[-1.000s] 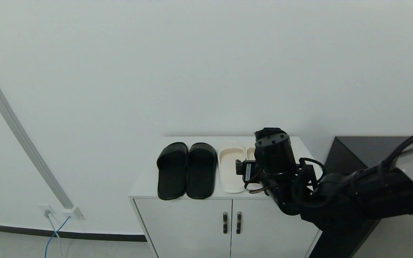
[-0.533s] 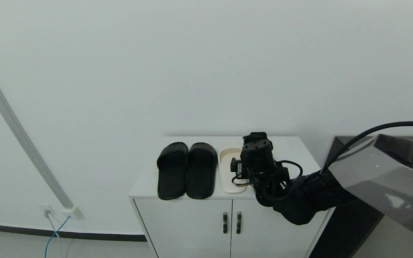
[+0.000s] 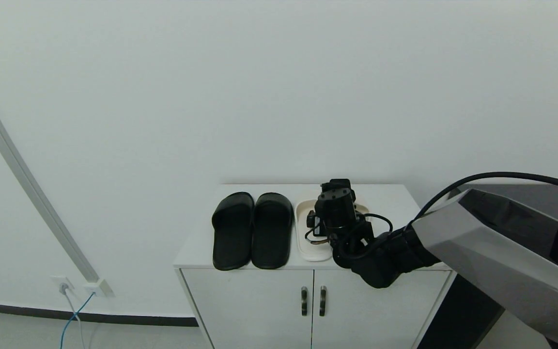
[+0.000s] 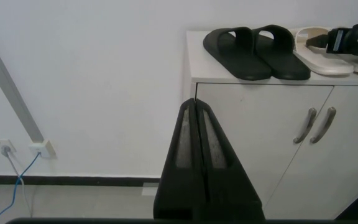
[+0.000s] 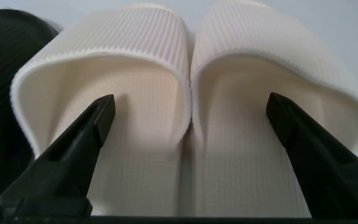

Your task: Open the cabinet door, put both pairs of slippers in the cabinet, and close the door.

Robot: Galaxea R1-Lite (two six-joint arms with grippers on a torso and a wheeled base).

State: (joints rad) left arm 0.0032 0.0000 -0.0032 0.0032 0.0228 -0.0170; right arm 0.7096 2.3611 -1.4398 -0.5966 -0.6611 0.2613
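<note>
A pair of black slippers [image 3: 252, 230] and a pair of cream slippers [image 3: 308, 235] lie side by side on top of the white cabinet [image 3: 196, 254]. Both cabinet doors are closed, with their handles [image 3: 312, 300] meeting in the middle. My right gripper [image 5: 191, 106] is open at the strap end of the cream slippers [image 5: 185, 81], one finger [image 5: 73, 162] inside each slipper and the two straps between them. My right wrist [image 3: 337, 213] covers part of the right cream slipper. My left gripper [image 4: 196, 109] is shut on nothing, low and in front of the cabinet's left corner [image 4: 191, 78].
A dark piece of furniture [image 3: 468, 310] stands right of the cabinet, mostly behind my right arm. A wall socket with a blue cable [image 3: 68, 291] and a slanted grey conduit [image 3: 17, 165] are on the wall to the left.
My right arm has stretched forward and to the left over the cabinet top, bringing its gripper to the cream slippers. The slippers and doors have not moved.
</note>
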